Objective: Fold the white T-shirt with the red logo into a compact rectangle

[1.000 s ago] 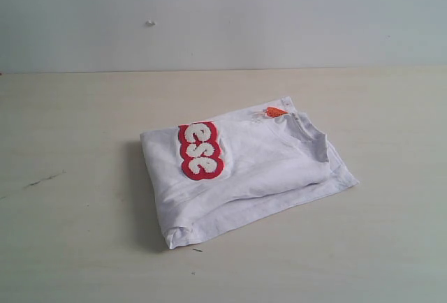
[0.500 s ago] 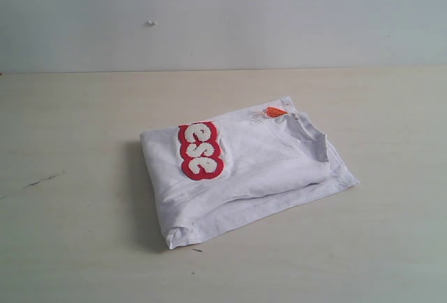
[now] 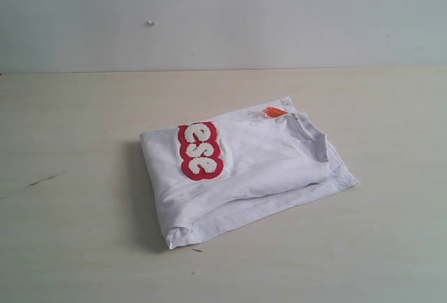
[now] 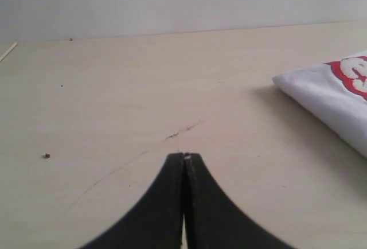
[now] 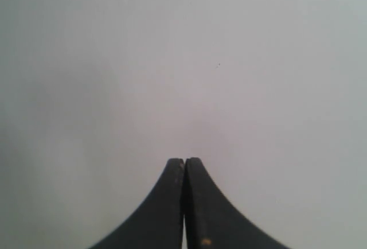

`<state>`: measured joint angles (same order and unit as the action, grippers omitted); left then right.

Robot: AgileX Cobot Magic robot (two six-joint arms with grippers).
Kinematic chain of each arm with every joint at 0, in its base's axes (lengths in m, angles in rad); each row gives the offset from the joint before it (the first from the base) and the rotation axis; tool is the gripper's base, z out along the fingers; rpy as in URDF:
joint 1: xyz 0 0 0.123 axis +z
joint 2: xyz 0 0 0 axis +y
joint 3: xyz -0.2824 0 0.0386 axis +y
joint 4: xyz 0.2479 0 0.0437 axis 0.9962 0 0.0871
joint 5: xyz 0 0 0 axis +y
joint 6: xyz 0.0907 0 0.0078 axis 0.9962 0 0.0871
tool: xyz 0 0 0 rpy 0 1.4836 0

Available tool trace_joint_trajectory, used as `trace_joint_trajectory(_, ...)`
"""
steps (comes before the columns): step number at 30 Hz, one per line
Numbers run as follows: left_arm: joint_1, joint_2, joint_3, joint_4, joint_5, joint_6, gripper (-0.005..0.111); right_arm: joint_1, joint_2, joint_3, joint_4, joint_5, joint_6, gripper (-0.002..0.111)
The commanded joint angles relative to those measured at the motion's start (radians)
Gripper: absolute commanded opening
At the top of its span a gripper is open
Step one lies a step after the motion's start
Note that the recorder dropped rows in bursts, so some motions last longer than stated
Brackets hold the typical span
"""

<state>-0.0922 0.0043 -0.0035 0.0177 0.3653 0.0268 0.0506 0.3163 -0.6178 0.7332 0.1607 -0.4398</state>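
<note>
The white T-shirt point(image 3: 244, 170) lies folded into a rough rectangle in the middle of the table. On its top layer the red logo point(image 3: 200, 150) shows the letters "ese", and the orange neck tag point(image 3: 275, 112) sits by the collar at the far edge. No arm appears in the exterior view. My left gripper point(image 4: 184, 156) is shut and empty above bare table; a corner of the white T-shirt point(image 4: 327, 91) with a bit of red logo point(image 4: 352, 74) lies off to its side, well apart. My right gripper point(image 5: 184, 159) is shut, empty, and faces a plain grey wall.
The beige table point(image 3: 77, 212) has a dark scratch point(image 3: 43, 179) left of the shirt, also seen as the scratch point(image 4: 182, 131) just beyond my left fingertips. A grey wall point(image 3: 223, 17) rises behind the table's far edge.
</note>
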Motion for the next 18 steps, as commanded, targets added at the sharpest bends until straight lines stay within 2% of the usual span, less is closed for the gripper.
trace_joint_trajectory(1,0.002,-0.004,0.003,-0.007,-0.007,0.006,0.0,-0.004,-0.002,0.009,-0.002,0.002,-0.002,0.0)
trace_joint_trajectory(18,0.002,-0.004,0.003,-0.007,-0.007,0.006,0.0,-0.004,-0.002,0.009,-0.01,0.002,-0.004,0.0)
